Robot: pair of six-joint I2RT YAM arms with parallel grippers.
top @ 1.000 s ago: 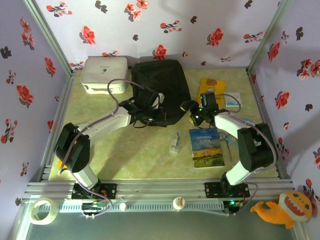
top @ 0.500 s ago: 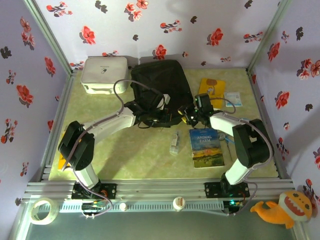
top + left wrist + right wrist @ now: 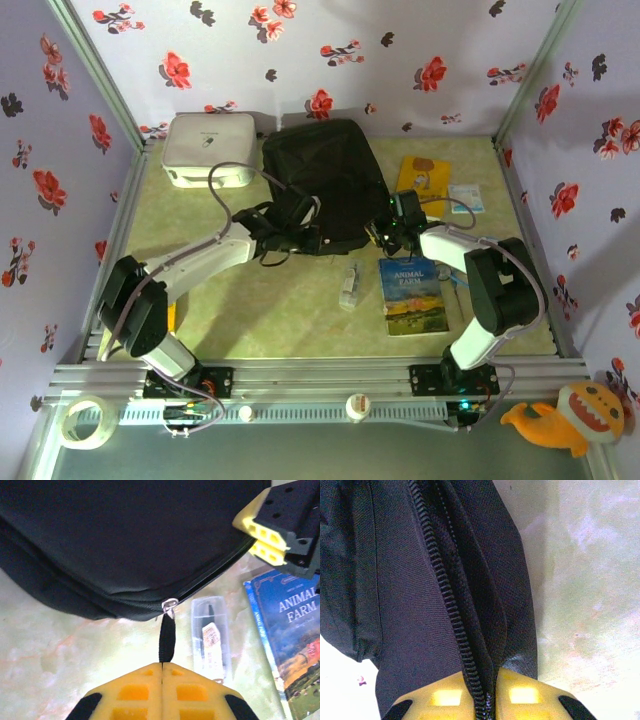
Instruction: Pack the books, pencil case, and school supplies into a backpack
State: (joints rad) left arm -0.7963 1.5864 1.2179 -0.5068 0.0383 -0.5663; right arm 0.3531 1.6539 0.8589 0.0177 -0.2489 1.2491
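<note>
The soft black backpack lies flat at the table's 12 o'clock, its long axis 12-to-6 and its zippered edge toward 6. The left pincer pinches the zipper pull. The right pincer clamps that edge.

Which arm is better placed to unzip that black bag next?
Left, probably: the left tool is shut on the black zipper pull strap of the soft black fabric backpack, while the right tool pinches its zipped edge.

Lab test cell: floral walls, aluminium frame
</note>
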